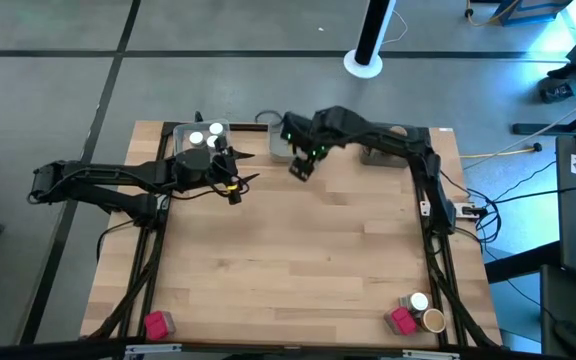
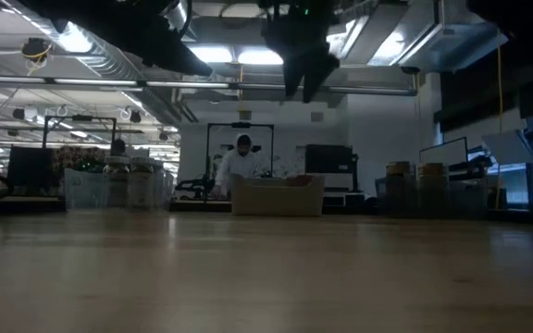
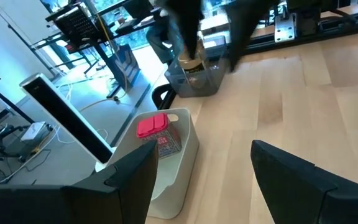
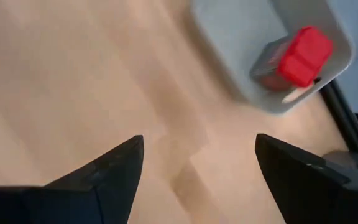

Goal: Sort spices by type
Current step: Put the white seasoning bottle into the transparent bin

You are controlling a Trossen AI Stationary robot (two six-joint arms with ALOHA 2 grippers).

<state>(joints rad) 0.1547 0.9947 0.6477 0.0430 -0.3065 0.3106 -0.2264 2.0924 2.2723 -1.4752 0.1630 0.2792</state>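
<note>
Both your pincers are empty and spread open right now: the left pincer hangs beside the tray holding the white-capped jars, the right pincer just off the middle tray with one red packet in it. What's left sits at the counter's near edge: a red packet at the left corner, plus a red one, a white-capped jar and a tan jar bunched touching at the right. They look light, rigid and a bit slick, so I'd grab across the flat sides or the jar body below the cap, and mind the neighbours.
</note>
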